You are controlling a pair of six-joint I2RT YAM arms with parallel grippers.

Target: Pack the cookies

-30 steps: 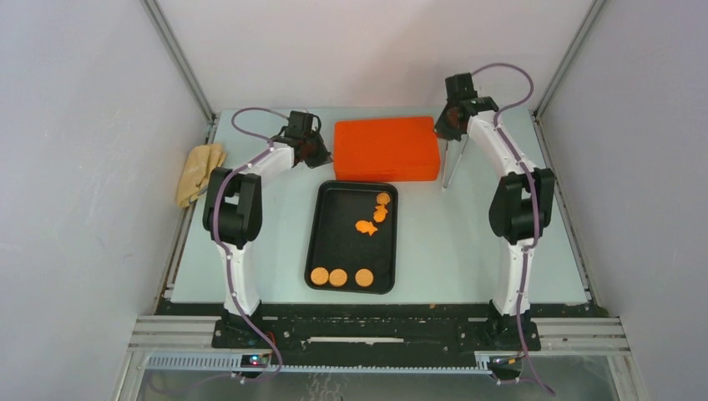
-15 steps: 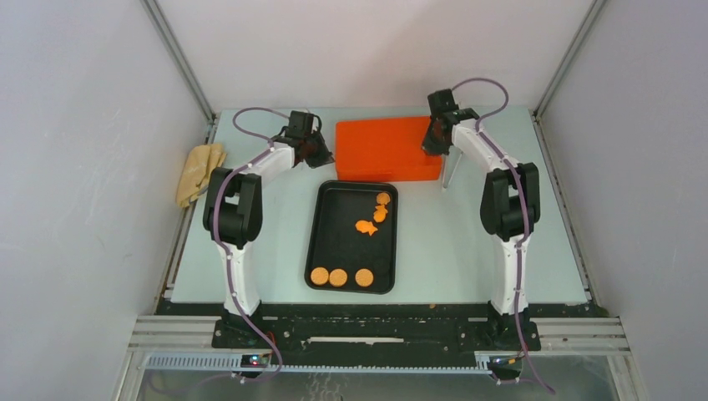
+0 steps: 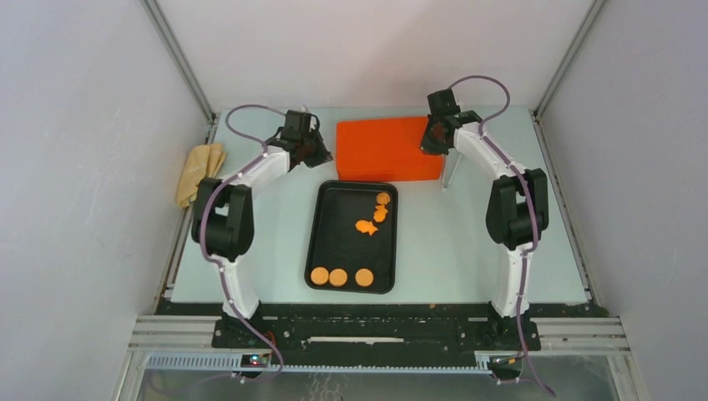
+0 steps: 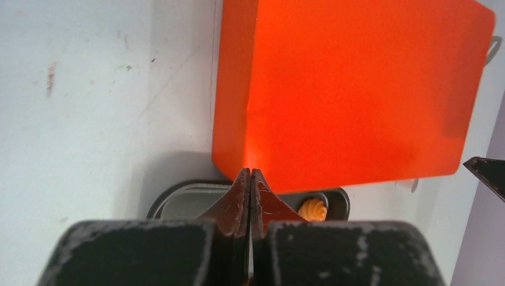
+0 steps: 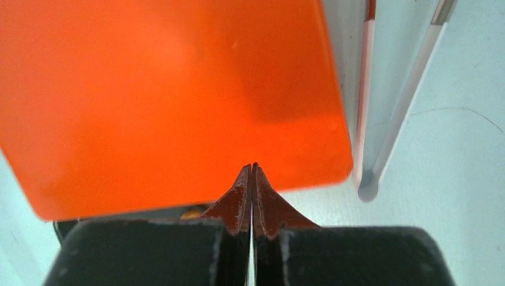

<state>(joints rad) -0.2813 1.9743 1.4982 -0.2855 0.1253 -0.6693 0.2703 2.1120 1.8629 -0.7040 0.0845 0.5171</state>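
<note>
Several flat orange cookies [image 3: 337,276] lie in the black tray [image 3: 342,246] at mid-table, three in a row at its near end and a cluster [image 3: 377,212] at its far right. An orange box [image 3: 388,149] lies just behind the tray. My left gripper [image 3: 321,154] is shut, its tips [image 4: 251,171] at the box's [image 4: 351,89] left near corner; nothing shows between the jaws. My right gripper [image 3: 430,144] is shut, its tips [image 5: 251,165] at the box's [image 5: 167,101] right near edge. One cookie [image 4: 313,210] and the tray's rim [image 4: 184,199] show under the box.
A clear, long thin tool [image 3: 451,171] lies just right of the box, also in the right wrist view [image 5: 369,179]. A crumpled yellow cloth [image 3: 200,171] sits at the table's left edge. Walls enclose the table on three sides.
My right gripper has moved left and down onto the box's right edge. The box has shifted slightly right. My left arm's elbow has swung left while its gripper stays at the box.
</note>
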